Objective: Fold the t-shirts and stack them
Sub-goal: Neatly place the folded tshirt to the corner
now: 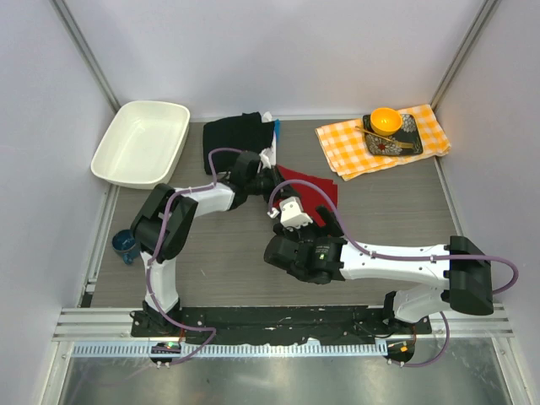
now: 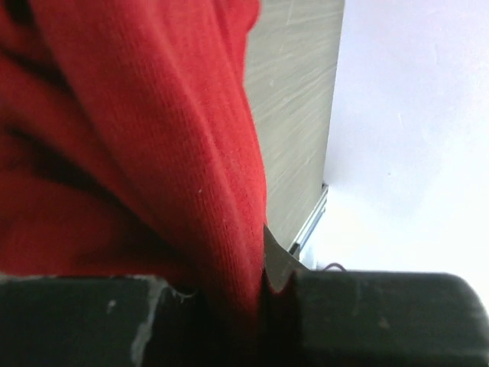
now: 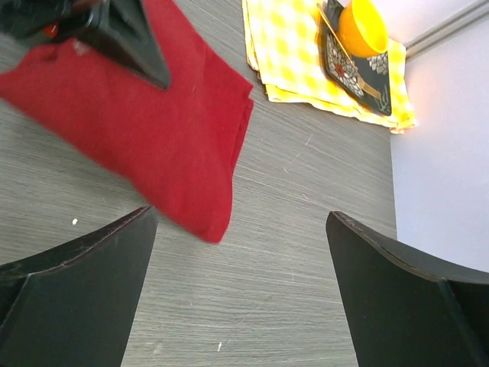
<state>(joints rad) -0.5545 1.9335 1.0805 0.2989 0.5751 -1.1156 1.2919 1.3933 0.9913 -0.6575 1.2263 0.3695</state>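
The red t-shirt (image 1: 319,187) lies folded on the table's middle. It fills the left half of the left wrist view (image 2: 153,115) and shows at upper left in the right wrist view (image 3: 153,130). My left gripper (image 1: 268,172) is shut on its left edge; red cloth is pinched between the jaws (image 2: 263,294). Its black fingers (image 3: 130,38) show over the shirt in the right wrist view. My right gripper (image 1: 314,211) hovers open and empty (image 3: 241,222) above bare table by the shirt's near corner. A folded black t-shirt (image 1: 236,135) lies behind, with a white cloth edge (image 1: 268,156) beside it.
A white tub (image 1: 139,143) stands at the back left. An orange-and-white checked cloth (image 1: 337,143) at the back right carries a dark plate (image 1: 407,139) and an orange bowl (image 1: 386,120); both show in the right wrist view (image 3: 290,61). A blue cup (image 1: 125,245) stands at the left edge.
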